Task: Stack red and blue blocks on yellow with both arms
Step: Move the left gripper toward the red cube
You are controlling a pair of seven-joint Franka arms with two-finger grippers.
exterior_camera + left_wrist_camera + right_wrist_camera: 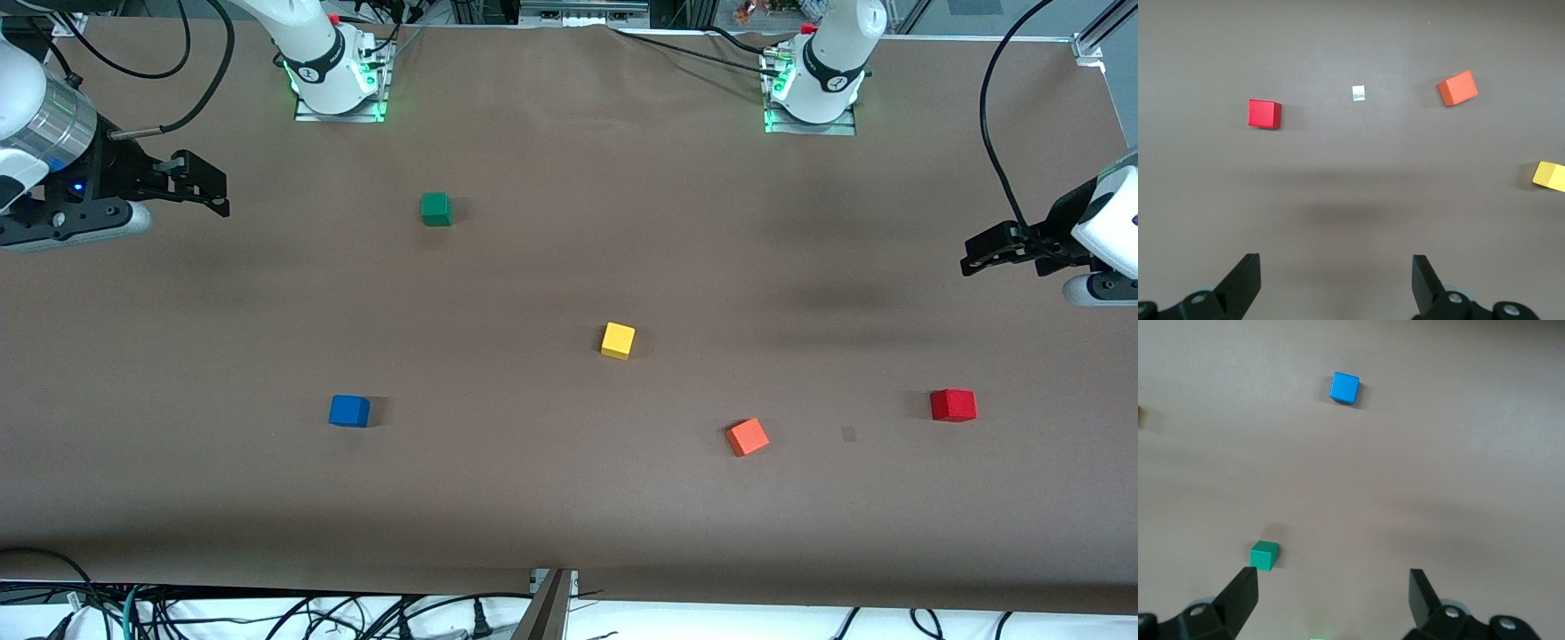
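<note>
The yellow cube (618,340) sits near the table's middle. The blue cube (349,411) lies toward the right arm's end, nearer the front camera than the yellow one. The red cube (953,404) lies toward the left arm's end. My right gripper (213,189) hangs open and empty over the right arm's end of the table; its wrist view (1333,597) shows the blue cube (1345,387). My left gripper (975,253) hangs open and empty over the left arm's end; its wrist view (1336,280) shows the red cube (1264,113) and part of the yellow cube (1549,176).
A green cube (436,209) sits toward the robots' bases, also in the right wrist view (1264,555). An orange cube (748,436) lies between the yellow and red cubes, nearer the front camera, also in the left wrist view (1457,88). A small flat patch (1359,93) marks the tabletop.
</note>
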